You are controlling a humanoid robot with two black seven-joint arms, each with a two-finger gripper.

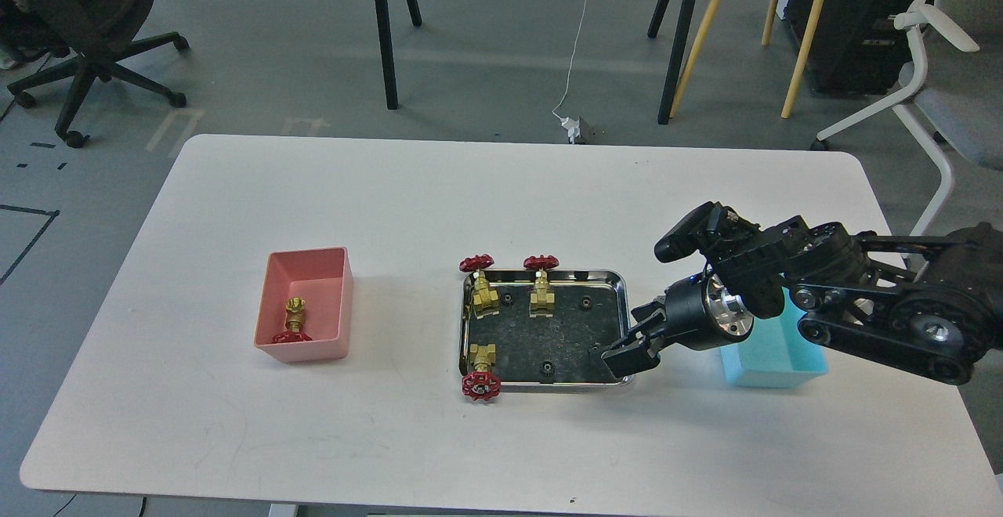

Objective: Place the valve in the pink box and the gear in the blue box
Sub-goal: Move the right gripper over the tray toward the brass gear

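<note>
While one brass-yellow valve with a red spoked handwheel (293,321) lies inside the salmon-pink plastic bin (341,290) at the table's left, three more valves rest in the shiny steel tray (541,273) at centre. The right gripper (627,342) hangs over the tray's right rim, fingers parted, grasp unclear. Its black arm (862,298) hides much of the light cyan-blue plastic bin (772,368).

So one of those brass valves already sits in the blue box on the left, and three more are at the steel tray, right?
Not quite: the box on the left holding the valve is the pink box, not blue. The head view shows it; three valves are indeed at the steel tray.
</note>
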